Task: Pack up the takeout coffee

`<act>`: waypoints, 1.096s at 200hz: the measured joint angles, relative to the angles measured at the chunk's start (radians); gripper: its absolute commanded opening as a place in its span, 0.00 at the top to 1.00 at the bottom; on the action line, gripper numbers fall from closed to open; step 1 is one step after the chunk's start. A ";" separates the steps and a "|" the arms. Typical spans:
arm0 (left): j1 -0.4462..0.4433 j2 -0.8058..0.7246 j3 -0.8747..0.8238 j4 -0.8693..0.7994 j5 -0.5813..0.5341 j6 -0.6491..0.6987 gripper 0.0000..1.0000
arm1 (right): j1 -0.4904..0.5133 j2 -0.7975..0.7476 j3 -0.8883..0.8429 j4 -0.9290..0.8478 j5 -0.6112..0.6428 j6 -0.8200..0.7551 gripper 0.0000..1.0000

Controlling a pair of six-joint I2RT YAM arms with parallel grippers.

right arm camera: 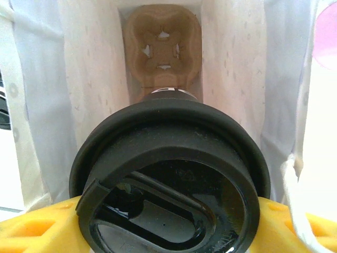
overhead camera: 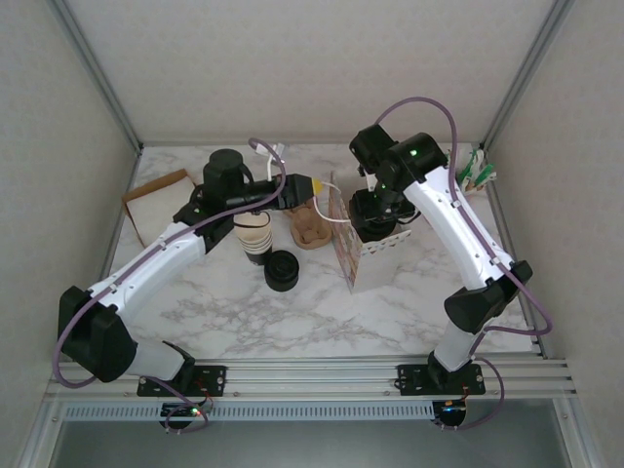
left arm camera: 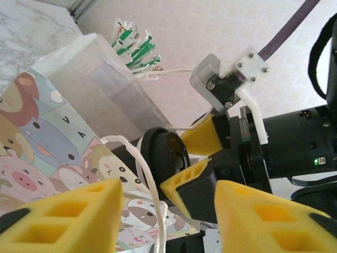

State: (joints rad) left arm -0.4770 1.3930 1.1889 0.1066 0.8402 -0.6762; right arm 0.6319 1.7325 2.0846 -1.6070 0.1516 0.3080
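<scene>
Mid-frame, the right gripper (right arm camera: 168,232) clamps the takeout coffee (right arm camera: 168,174) under its lid; likely light and crushable, best held near the stiff rim; the left gripper (left arm camera: 168,221) stands parted

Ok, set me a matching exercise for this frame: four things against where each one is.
1 takeout coffee
2 bag handle
3 pile of lids
4 green packets

a at the far right edge of the table
b held by the right gripper
c beside the stack of cups
d between the open jaws of the left gripper

Pairs: 1-b, 2-d, 3-c, 4-a
</scene>
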 measured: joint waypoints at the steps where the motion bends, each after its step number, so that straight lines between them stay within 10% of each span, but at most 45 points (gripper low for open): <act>1: 0.001 -0.002 0.000 0.000 0.000 -0.001 0.47 | 0.000 0.000 0.000 0.000 0.000 0.000 0.31; 219: 0.031 0.026 0.002 -0.057 -0.119 0.051 0.44 | -0.029 0.006 -0.060 0.000 -0.019 0.003 0.31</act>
State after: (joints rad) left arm -0.4458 1.4189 1.1912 0.0498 0.7216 -0.6250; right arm 0.6025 1.7386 2.0247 -1.6070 0.1329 0.3111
